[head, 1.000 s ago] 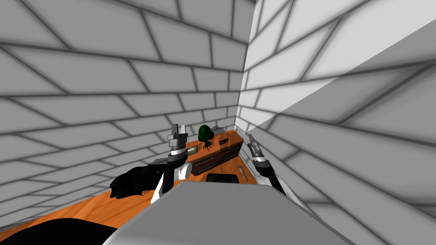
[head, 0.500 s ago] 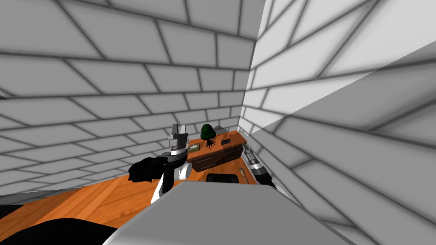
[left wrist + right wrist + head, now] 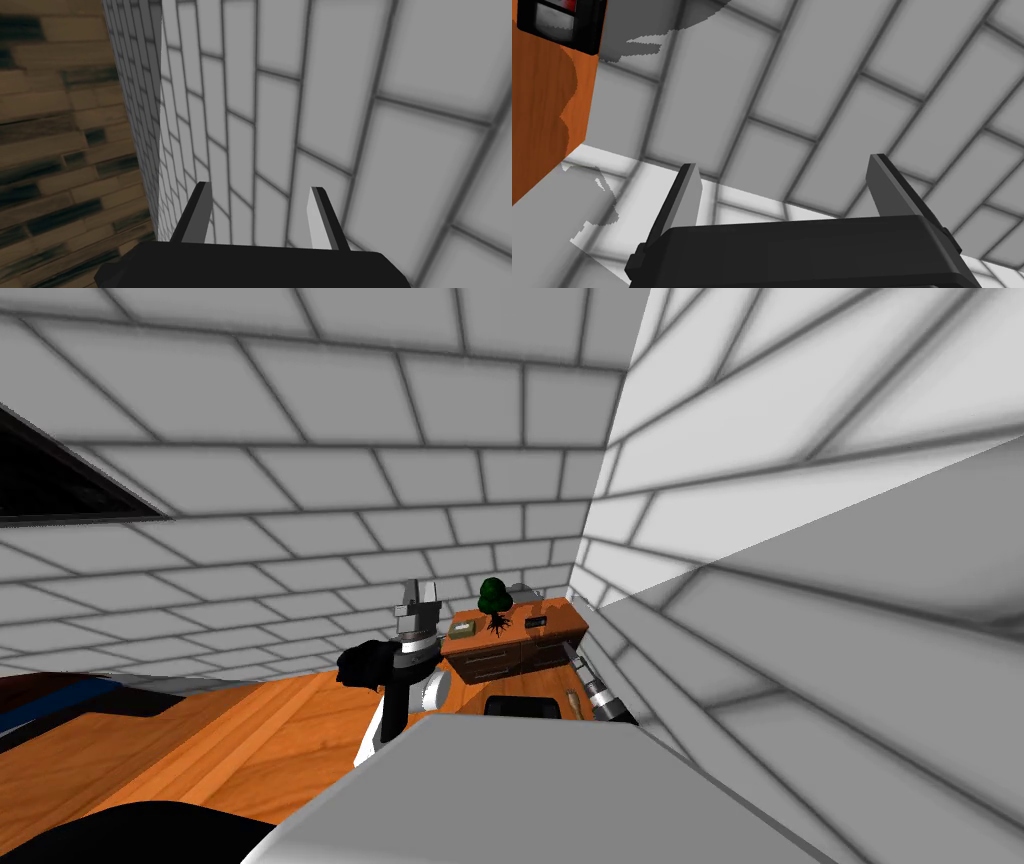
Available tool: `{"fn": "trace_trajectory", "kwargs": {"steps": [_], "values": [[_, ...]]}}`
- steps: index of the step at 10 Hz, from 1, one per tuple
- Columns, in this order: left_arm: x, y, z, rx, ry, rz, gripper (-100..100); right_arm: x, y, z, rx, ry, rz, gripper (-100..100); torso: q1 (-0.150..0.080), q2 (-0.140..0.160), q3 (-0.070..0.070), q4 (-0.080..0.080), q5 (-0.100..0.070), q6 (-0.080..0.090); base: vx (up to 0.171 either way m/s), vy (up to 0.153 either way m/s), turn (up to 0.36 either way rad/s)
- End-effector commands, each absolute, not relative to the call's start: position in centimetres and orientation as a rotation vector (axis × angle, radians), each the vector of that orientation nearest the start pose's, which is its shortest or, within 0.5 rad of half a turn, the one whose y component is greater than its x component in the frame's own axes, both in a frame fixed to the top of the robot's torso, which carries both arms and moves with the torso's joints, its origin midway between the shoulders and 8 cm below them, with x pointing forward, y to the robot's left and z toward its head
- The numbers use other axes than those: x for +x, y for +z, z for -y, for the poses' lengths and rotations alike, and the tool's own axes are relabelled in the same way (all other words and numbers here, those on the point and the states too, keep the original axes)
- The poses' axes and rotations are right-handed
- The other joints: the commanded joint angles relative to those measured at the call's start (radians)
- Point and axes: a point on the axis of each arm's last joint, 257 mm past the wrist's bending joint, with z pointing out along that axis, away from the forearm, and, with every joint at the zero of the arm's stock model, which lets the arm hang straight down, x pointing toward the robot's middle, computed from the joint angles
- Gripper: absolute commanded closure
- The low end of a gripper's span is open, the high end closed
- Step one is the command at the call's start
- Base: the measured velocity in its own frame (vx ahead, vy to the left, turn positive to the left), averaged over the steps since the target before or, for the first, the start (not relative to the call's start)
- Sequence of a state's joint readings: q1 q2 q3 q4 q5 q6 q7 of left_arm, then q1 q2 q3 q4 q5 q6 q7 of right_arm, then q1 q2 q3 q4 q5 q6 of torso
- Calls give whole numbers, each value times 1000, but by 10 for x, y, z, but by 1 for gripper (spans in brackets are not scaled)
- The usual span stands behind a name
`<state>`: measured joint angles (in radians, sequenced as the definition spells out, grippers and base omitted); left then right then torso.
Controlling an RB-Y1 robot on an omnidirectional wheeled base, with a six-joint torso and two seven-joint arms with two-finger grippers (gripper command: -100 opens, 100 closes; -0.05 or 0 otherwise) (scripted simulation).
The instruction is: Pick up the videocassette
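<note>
Nothing is lifted yet; I judge the whole approach is left. The brown cabinet (image 3: 500, 660) has drawers and a smooth orange top. A dark green plant (image 3: 492, 596) stands mid-top, and the flat black videocassette (image 3: 535, 622) lies toward the top's right edge. The right gripper (image 3: 783, 162) and left gripper (image 3: 259, 187) are spread, empty.

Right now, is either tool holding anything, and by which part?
Nothing is held. The left tool and right tool are both open and empty; the videocassette lies on the cabinet, apart from both.
</note>
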<state>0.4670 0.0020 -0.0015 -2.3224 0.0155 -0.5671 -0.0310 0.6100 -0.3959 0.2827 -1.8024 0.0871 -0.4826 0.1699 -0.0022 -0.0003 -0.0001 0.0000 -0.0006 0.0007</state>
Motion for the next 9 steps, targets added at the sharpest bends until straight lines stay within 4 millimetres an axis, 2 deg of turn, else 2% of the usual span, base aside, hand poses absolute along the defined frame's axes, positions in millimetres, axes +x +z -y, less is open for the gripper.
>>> {"fn": "trace_trajectory", "kwargs": {"steps": [1,2,3,4,6,7,8,9], "values": [[324,65,-272,-543,-1326,-512,0,307,-318,197,645,1073,-1648,-100,0,0,0,0,0,0,-15,-12,278],[324,65,-272,-543,-1326,-512,0,287,-347,193,643,1050,-1733,-100,1,0,0,0,0,-1,-16,-40,456],[324,65,-272,-543,-1326,-512,0,280,-361,198,646,1031,-1769,-100,-1,0,0,0,0,-1,-15,-40,234],[324,65,-272,-543,-1326,-512,0,258,-384,195,624,1013,-1853,-100,-1,0,0,0,0,0,-15,-29,436],[324,65,-272,-543,-1325,-512,0,252,-396,201,633,993,-1880,-100,-1,0,0,0,0,0,-4,-24,57],[324,65,-272,-543,-1325,-512,0,227,-418,201,602,970,-1968,-100,1,-1,0,0,0,0,-2,-8,460],[324,65,-272,-543,-1326,-512,0,222,-426,205,611,955,-1986,-100,1,-1,0,0,0,0,-5,-9,74],[324,65,-272,-543,-1326,-512,0,197,-445,207,573,932,-2069,-100,1,-1,0,0,0,0,-4,-7,433]]}}
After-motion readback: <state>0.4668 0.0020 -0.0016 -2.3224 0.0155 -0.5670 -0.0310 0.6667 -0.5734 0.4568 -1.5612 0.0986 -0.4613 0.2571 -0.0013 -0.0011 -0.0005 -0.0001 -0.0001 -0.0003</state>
